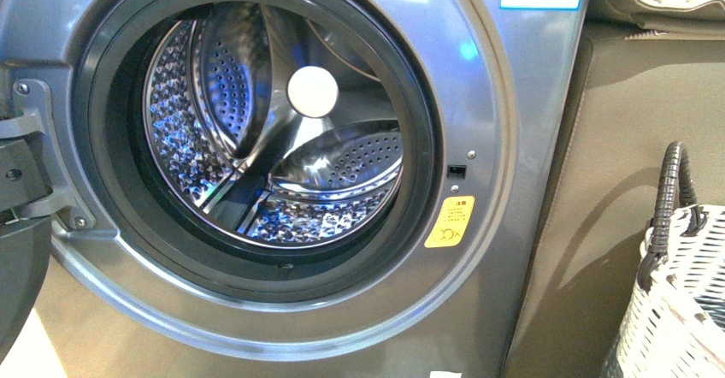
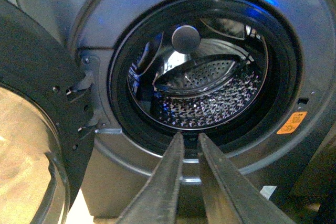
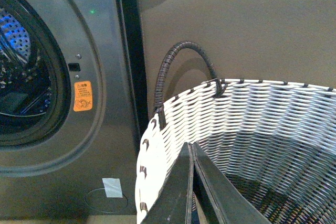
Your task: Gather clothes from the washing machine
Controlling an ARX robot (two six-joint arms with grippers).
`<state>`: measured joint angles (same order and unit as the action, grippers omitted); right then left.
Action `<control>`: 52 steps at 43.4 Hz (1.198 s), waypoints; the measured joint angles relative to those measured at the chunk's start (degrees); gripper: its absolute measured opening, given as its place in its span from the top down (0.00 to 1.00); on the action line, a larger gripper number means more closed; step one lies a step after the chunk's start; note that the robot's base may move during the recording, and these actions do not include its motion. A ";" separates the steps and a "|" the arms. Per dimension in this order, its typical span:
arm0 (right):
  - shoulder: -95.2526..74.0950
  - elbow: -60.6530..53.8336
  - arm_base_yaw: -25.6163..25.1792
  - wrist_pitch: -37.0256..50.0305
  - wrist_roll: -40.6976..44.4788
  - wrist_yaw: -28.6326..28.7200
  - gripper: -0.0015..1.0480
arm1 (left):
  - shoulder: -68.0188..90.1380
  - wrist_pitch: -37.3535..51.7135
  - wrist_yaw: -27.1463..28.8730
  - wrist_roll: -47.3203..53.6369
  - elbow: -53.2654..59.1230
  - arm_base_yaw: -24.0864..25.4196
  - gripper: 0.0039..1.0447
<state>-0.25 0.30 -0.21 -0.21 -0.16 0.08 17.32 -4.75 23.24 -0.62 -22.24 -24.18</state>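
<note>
The grey washing machine (image 1: pixel 504 121) fills the front view, its round porthole open onto a perforated steel drum (image 1: pixel 256 138) in which no clothes show. The clothes are out of view in every frame. My left gripper (image 2: pixel 190 136) is slightly open with nothing in it and points at the lower rim of the porthole (image 2: pixel 157 145) from outside the washing machine (image 2: pixel 294 9). My right gripper (image 3: pixel 190 145) is shut with nothing in it and hangs over the woven basket (image 3: pixel 252 114), just inside its near rim. Neither gripper appears in the front view.
The dark glass door (image 2: pixel 31 129) stands swung open at the left. The white woven basket (image 1: pixel 684 292) with a dark handle (image 1: pixel 671 190) stands to the right of the machine, against a brown panel (image 1: pixel 615 138). An orange-yellow sticker (image 1: pixel 450 221) sits beside the porthole.
</note>
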 joint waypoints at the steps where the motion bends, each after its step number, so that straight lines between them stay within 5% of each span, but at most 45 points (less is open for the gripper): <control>1: 0.00 0.00 0.00 0.00 0.00 -0.02 0.98 | -0.55 0.13 -1.25 0.04 0.87 1.01 0.91; 3: 0.00 0.00 0.00 0.00 0.00 -0.02 0.98 | -1.86 0.48 -3.61 0.04 2.97 3.45 0.98; 26: 0.00 0.00 0.00 0.00 0.00 0.00 0.98 | -10.71 2.95 -22.86 0.26 14.14 23.06 0.97; 52: 0.00 0.00 -0.02 0.00 0.00 0.00 0.98 | -14.88 4.07 -23.10 0.26 19.52 24.02 0.97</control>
<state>-0.25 0.30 -0.23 -0.21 -0.16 0.08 2.44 -0.69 0.14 -0.36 -2.72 -0.16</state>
